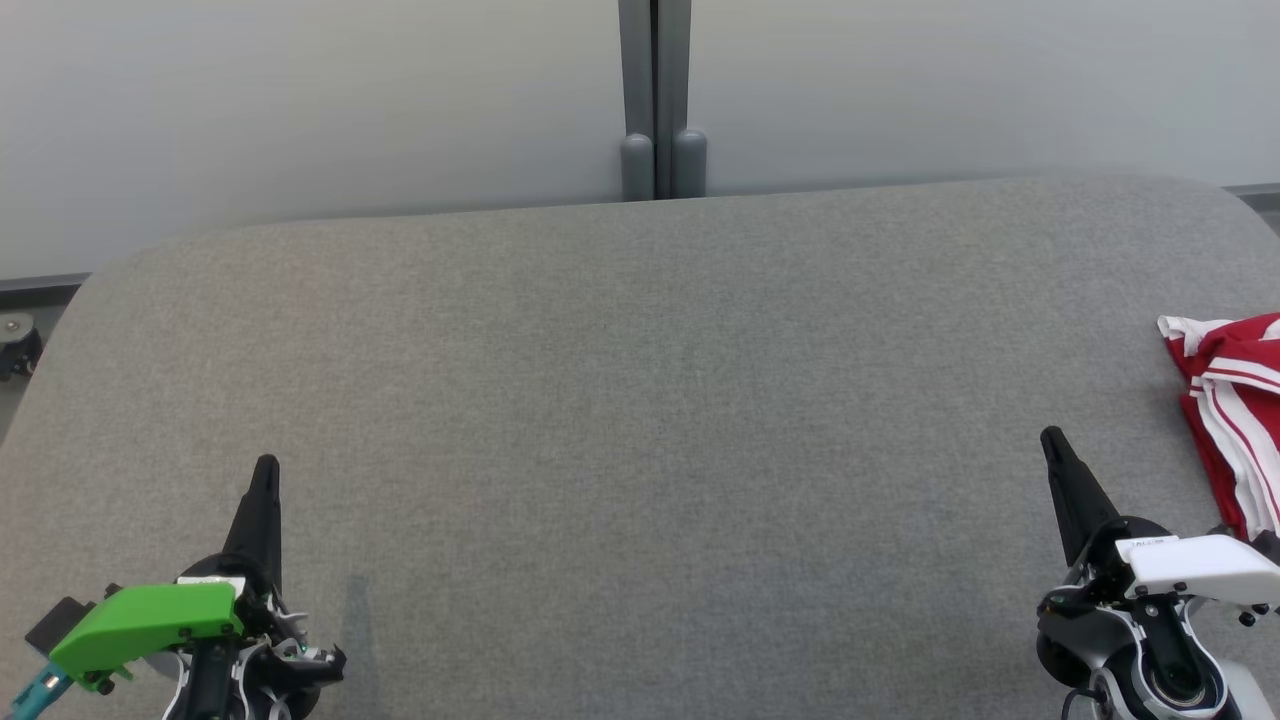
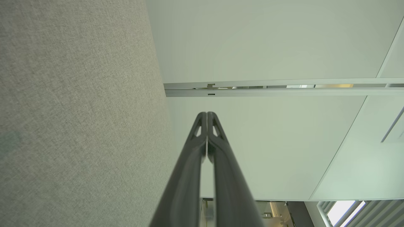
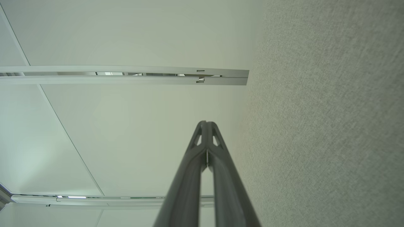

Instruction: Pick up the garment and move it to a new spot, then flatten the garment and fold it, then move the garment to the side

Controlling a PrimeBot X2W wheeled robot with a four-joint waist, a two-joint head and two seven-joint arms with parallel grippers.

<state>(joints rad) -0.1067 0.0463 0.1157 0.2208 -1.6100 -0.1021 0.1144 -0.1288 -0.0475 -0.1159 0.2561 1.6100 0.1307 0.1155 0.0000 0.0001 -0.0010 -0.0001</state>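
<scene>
At the near-left corner of the counter (image 1: 640, 400) the left arm (image 1: 150, 620) is resting low. Its jaws are clenched on nothing, the two dark fingers (image 2: 189, 176) pressing together and pointing toward the counter's far edge. At the counter's near-right corner the right arm (image 1: 1190, 565) is sitting in a matching pose, jaws likewise clenched and empty, the tips leaning slightly toward the counter's middle. The red, white-striped garment (image 1: 1235, 420) is lying at the counter's right edge, just past the right jaws and outboard of them, so the right arm is sitting far nearer to it. Its visible part is running near-to-far along that edge, the rest being cut off by the head view. Whether it is folded I cannot tell: the scene is fitting a bunched piece waiting to be lifted as well as a folded one set aside
</scene>
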